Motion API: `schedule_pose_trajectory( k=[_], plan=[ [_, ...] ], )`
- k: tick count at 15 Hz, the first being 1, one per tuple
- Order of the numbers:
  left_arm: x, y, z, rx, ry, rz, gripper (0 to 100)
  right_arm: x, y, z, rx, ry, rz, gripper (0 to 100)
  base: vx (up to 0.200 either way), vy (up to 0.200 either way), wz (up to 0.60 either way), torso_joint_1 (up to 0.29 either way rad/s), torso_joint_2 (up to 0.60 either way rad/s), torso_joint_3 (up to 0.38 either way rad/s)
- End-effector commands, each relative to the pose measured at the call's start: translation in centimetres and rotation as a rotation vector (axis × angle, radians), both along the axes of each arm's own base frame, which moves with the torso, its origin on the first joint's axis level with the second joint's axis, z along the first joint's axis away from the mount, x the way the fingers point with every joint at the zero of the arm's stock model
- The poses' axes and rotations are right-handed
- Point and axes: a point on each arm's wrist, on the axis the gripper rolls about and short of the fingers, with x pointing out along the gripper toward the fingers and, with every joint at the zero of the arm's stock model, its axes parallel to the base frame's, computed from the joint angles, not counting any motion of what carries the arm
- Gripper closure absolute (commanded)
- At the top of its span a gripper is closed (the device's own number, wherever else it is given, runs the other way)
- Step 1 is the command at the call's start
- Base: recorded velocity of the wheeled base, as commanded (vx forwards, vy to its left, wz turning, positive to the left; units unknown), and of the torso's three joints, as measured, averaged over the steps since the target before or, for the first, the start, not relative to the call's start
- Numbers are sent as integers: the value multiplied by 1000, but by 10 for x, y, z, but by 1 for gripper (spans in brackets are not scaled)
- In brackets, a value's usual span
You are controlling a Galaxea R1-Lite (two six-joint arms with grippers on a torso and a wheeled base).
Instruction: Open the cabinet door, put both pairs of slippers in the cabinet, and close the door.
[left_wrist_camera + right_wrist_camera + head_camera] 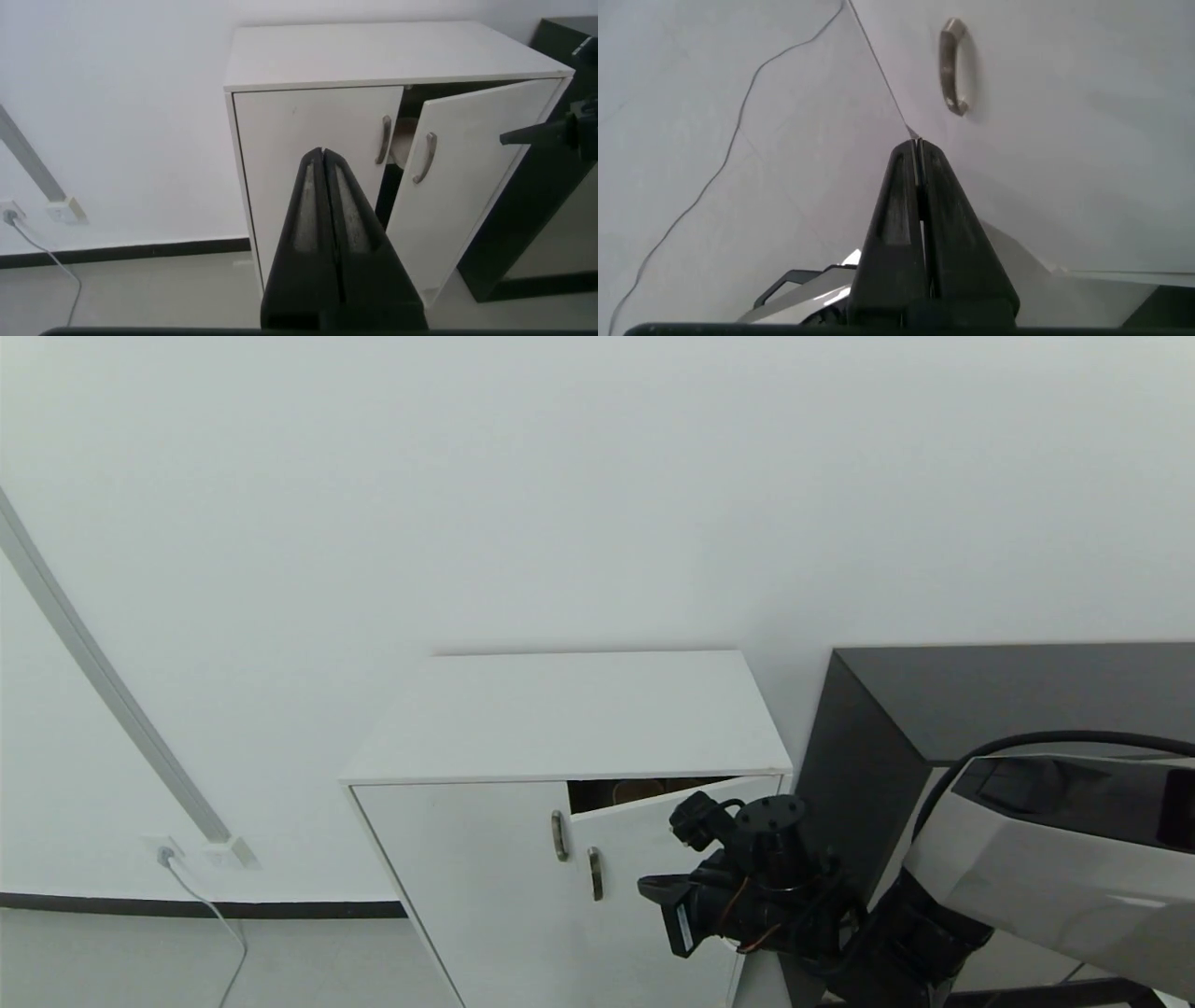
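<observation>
Doors number two on the one white cabinet (569, 719) against the wall: left door (467, 859) shut, with left handle (558, 835); right door (644, 831) ajar, with right handle (595, 874). We judge the ajar panel stiff, light and free-swinging, best hooked at its handle or free edge. Right end effector (918, 145), close before it, and left end effector (323, 154), well back, are both pressed together.

The right arm (1046, 868) has a glossy white shell and black cable (1027, 739); its tool (918, 145) is black.
</observation>
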Motion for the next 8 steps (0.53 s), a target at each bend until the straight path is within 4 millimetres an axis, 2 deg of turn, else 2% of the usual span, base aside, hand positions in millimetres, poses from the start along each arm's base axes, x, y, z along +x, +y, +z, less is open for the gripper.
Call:
schedule_pose_trajectory(
  k=[1, 8],
  plan=[
    [0, 0, 0, 1, 1, 0, 100, 3, 2, -4, -2, 4, -2, 100, 0, 0, 0, 0, 0, 0],
    [0, 0, 0, 0, 1, 0, 100, 28, 0, -9, 20, -11, -52, 100, 0, 0, 0, 0, 0, 0]
  ],
)
